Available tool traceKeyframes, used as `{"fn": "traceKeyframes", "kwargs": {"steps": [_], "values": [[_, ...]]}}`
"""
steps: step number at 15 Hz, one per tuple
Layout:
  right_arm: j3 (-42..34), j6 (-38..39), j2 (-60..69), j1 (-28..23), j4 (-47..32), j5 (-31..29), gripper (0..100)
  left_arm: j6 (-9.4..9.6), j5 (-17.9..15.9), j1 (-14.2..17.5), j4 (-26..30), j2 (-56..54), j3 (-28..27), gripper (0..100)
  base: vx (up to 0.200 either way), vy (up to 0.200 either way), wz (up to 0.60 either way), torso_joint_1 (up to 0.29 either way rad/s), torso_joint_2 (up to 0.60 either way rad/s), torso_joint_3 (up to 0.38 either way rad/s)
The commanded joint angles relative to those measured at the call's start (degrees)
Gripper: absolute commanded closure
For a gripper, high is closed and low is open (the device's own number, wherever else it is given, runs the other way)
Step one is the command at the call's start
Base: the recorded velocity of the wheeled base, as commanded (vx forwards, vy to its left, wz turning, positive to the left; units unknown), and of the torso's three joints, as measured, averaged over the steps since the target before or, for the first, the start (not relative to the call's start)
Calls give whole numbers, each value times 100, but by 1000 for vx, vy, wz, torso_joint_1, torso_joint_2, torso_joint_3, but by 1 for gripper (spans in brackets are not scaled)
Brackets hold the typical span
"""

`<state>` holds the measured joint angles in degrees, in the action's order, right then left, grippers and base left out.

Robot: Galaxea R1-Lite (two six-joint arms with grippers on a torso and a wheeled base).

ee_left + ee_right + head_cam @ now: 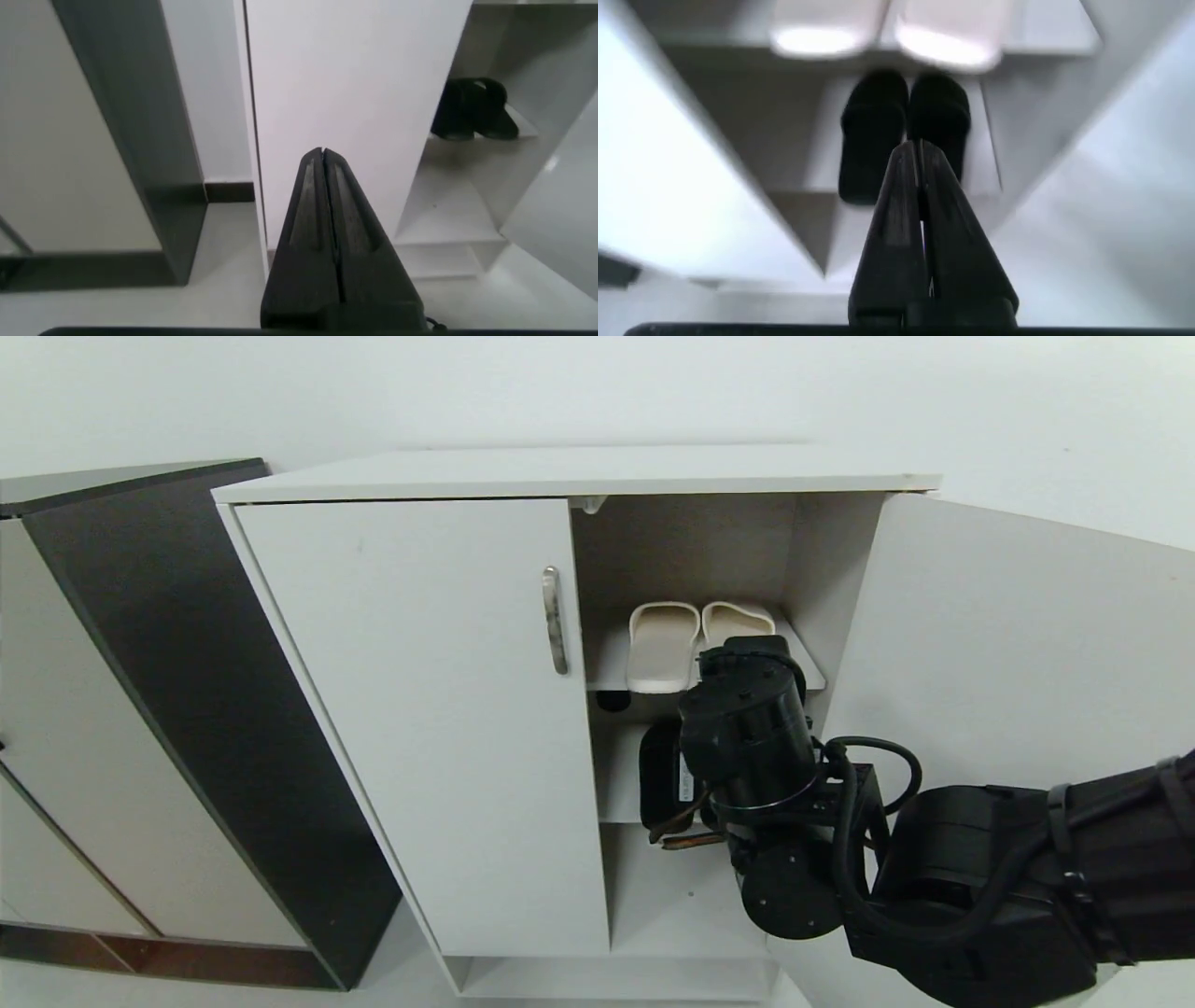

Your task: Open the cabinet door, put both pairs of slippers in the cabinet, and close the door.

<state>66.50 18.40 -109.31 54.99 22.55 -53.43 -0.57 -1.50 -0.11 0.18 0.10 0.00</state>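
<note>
The white cabinet point(579, 476) has its right door point(1008, 635) swung open and its left door point(420, 709) closed. A cream pair of slippers point(663, 644) lies on the upper shelf, cream slippers point(896, 23). A black pair of slippers point(901, 126) lies on the middle shelf, black slippers point(476, 110), partly hidden by my right arm in the head view point(658, 775). My right gripper point(920, 154) is shut and empty, just outside the cabinet in front of the black pair. My left gripper point(322, 159) is shut and empty, low before the closed left door.
A dark-sided cabinet point(187, 709) stands to the left of the white one, with a narrow gap between them. The bottom shelf point(672, 905) of the white cabinet is bare. The open right door stands close beside my right arm.
</note>
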Motion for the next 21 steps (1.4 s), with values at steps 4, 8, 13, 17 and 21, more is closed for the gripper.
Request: {"fn": "traceKeyframes", "kwargs": {"steps": [4, 8, 13, 17, 21], "values": [[-172, -47, -2, -15, 118, 8, 100, 5, 1, 2, -1, -1, 0, 100, -200, 0, 0, 2, 0, 1], [-243, -161, -2, -15, 153, 8, 100, -4, 1, 2, -1, -1, 0, 100, -200, 0, 0, -1, 4, 1], [-287, -170, 33, -15, 153, 8, 100, 5, 1, 2, -1, -1, 0, 100, -40, 0, 0, 0, 0, 0], [-313, -170, 33, -15, 153, 8, 100, -4, 1, 2, -1, -1, 0, 100, 0, 0, 0, 0, 0, 0], [-392, -161, 33, -15, 153, 8, 100, -4, 1, 2, -1, -1, 0, 100, 0, 0, 0, 0, 0, 0]]}}
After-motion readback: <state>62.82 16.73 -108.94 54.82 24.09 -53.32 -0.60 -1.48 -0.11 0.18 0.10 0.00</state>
